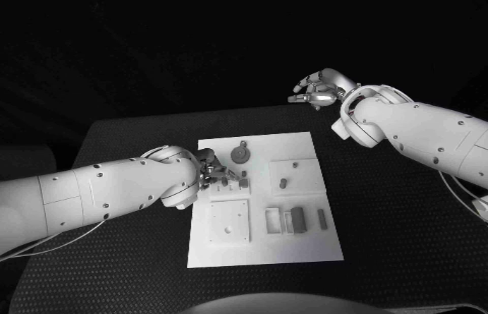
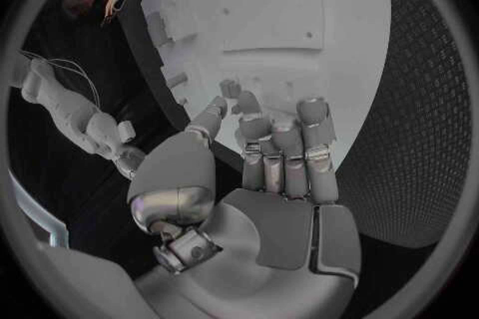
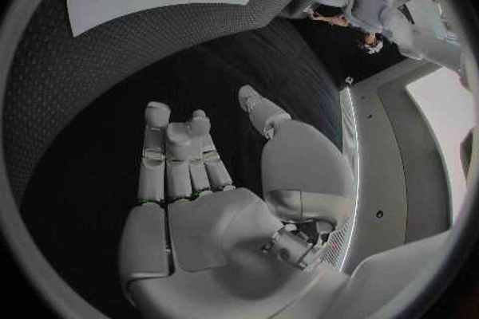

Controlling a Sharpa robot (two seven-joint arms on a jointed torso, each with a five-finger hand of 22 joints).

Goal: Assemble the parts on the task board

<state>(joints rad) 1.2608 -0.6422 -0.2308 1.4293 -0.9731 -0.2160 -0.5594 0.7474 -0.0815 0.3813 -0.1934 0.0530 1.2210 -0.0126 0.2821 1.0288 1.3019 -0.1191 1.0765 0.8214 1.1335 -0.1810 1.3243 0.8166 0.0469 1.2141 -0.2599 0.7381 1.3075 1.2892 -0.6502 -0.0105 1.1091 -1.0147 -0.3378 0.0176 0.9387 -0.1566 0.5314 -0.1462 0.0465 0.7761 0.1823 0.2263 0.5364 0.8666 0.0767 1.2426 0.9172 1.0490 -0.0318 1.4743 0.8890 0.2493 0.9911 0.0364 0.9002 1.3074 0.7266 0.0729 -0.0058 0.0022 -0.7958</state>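
Your left robot hand (image 1: 211,171) is over the board's (image 1: 305,247) edge, fingers curled near a small part (image 2: 231,88); whether it pinches it, you cannot tell. Your right robot hand (image 1: 317,89) hangs spread and empty, well apart from the board, beyond the worktop (image 1: 396,215).

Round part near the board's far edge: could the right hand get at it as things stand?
Probably yes. The right hand is open above the table's far edge, and nothing lies between it and the round part; the left hand is beside it.
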